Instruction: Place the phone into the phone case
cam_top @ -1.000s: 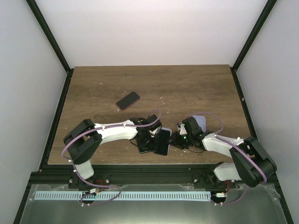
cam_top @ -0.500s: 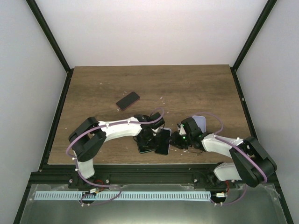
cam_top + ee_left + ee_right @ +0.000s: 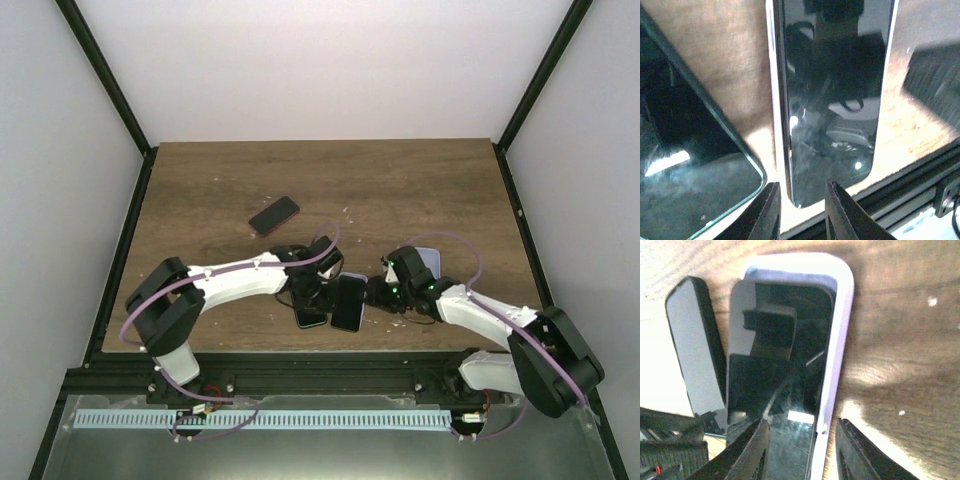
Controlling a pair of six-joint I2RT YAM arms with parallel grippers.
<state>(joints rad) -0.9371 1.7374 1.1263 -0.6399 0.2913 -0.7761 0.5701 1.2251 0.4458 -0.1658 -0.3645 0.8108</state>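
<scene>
Hidden: the near end of the phone case (image 3: 841, 340) ran out of the right wrist picture, so I could not tell if the phone (image 3: 785, 365) sat fully in it.
Phone: it lay inside the pale rim of the case, near the front edge of the table (image 3: 400, 190).
Right gripper (image 3: 801, 425): its fingers stood apart, one over the phone and one outside the case's long side; I could not tell if they pressed it.
Left gripper (image 3: 801, 192): it had a narrow gap over the phone's end, with nothing clamped.
Wrist views: a second phone (image 3: 692, 350) lay just beside the case.
Top view only: a third phone (image 3: 274, 215) lay well apart, and a pale object (image 3: 430, 260) lay behind the right wrist.
</scene>
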